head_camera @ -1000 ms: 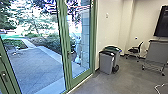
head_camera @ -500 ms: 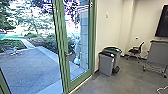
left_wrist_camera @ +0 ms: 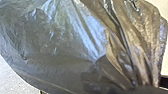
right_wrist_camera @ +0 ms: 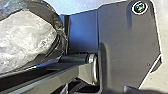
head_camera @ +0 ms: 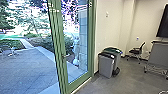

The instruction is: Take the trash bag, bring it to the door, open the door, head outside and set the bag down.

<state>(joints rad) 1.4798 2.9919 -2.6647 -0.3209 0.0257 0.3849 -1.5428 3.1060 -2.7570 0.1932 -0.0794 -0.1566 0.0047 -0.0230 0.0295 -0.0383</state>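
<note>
1. And here we are indoors, facing the green-framed glass door (head_camera: 61, 62), its handle (head_camera: 64, 56) on the upright between two panes
2. The left arm has its wrist right up close to the trash bag (left_wrist_camera: 62, 50), dark, see-through plastic drawn into tight folds; is the left gripper clenched on it or released? Can't tell
3. Over to the right arm: its wrist looks onto the robot's own dark plate (right_wrist_camera: 122, 37) and jointed bar (right_wrist_camera: 80, 72), with the bag bulging just beside them
4. What's in that bag? Pale, crumpled stuff, showing whitish through the plastic, and no telling what it is; the right gripper's state can't be told either
5. The bag is close in by the robot, on the indoor side of the door
6. To the door's right, two bins near the wall (head_camera: 108, 32): a grey bin (head_camera: 105, 66) with a dark top, and just behind it a green-topped bin (head_camera: 113, 50); their contents are hidden
7. Farther right of the door, a dark chair (head_camera: 136, 51), then a grey wheeled cabinet (head_camera: 158, 53)
8. Beyond the door's glass, a paved yard (head_camera: 27, 67), with a path (head_camera: 26, 43) leading off between greenery
</note>
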